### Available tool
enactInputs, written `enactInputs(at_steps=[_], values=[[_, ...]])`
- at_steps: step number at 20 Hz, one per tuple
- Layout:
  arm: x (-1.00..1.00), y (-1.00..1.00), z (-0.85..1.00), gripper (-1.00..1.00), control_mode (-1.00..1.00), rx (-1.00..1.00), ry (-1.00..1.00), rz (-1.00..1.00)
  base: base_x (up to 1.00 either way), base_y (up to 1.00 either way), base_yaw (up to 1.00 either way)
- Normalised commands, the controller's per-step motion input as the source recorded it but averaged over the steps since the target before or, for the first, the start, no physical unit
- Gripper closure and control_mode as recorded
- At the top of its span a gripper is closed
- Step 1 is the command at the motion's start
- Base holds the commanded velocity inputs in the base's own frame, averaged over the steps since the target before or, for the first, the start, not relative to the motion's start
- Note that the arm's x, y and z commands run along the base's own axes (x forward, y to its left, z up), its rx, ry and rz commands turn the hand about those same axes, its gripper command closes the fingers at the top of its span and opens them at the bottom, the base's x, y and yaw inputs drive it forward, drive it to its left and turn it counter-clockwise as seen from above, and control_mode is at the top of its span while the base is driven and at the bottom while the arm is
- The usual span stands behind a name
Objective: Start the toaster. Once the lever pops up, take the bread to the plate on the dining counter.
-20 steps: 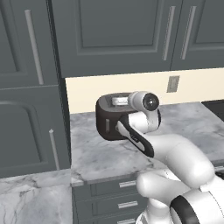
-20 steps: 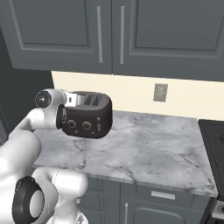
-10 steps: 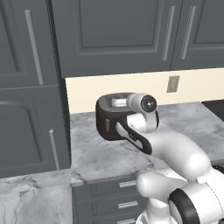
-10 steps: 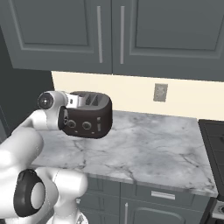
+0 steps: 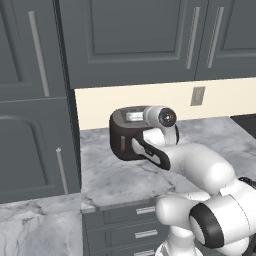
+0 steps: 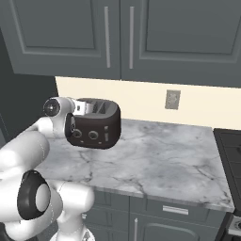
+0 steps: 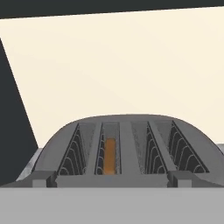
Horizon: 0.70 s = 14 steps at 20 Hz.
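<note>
The pincer [image 7: 112, 180] hangs spread wide just above the toaster [image 5: 116, 131], jaws empty, looking down into the silver slotted top; over the last second the hand has barely crept, so I'd judge it is settling its aim and the start is not yet made. The lever [image 5: 123, 143] on the end face looks untouched; the bread [image 7: 110, 155], a thin golden-brown slice, stands upright in one slot. The toaster sits near the counter's [image 5: 115, 180] back left corner, against the cream wall.
</note>
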Motion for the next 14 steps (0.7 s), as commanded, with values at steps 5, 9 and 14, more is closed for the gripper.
enactInputs(at_steps=[5, 9, 14], values=[[0.21, 0.0, -0.01, -1.0, -1.0, 0.0, 0.0, 0.0, 0.0, 0.0, 0.0], [0.19, 0.0, -0.03, -1.0, -1.0, 0.0, 0.02, 0.0, 0.0, 0.0, 0.0], [0.04, 0.04, -0.15, -1.0, -1.0, 0.0, 0.04, 0.0, 0.0, 0.0, 0.0]])
